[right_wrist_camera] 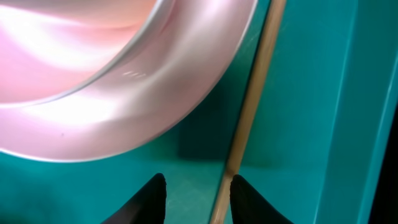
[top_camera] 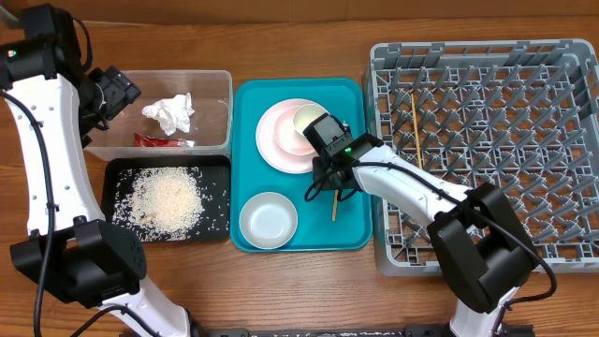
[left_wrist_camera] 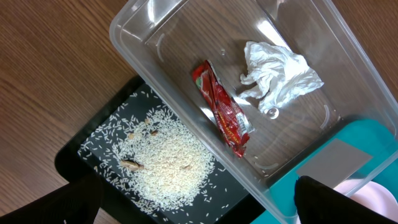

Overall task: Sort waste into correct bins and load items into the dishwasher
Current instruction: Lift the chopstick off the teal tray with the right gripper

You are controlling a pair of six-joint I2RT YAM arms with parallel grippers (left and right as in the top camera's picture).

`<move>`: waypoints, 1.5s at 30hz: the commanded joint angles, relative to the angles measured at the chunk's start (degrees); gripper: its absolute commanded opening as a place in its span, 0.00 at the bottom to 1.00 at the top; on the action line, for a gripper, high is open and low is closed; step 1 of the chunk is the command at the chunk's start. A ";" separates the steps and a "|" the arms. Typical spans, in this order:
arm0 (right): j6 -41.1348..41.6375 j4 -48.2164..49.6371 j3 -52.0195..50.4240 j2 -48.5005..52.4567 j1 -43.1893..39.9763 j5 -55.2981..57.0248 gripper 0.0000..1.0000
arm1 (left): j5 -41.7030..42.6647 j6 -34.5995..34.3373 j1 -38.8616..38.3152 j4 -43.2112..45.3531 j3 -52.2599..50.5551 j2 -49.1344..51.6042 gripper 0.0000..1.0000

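Right wrist view shows the right end effector [right_wrist_camera: 198, 196] low over the teal tray [right_wrist_camera: 311, 93], fingers slightly parted and straddling a chopstick [right_wrist_camera: 252, 106] just beside the pink plate [right_wrist_camera: 93, 74], gripping nothing yet. That stance suits pinching the thin stick for the dishwasher rack [top_camera: 562, 56], where the other chopstick [top_camera: 415, 126] lies. The left end effector [left_wrist_camera: 202, 199] hangs wide open and empty above the clear tub [left_wrist_camera: 143, 43] holding the tissue [left_wrist_camera: 280, 74] and wrapper [left_wrist_camera: 224, 112].

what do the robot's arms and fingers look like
The left arm and right arm have smooth white links joined by bulky black joint housings, with thin black cables running along them. A green light glows on the right wrist. The fingers are black.
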 commanded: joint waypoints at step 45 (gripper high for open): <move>6.67 2.67 -3.76 0.70 -0.37 4.70 0.39 | -0.76 0.72 -0.22 0.07 0.28 -0.24 1.00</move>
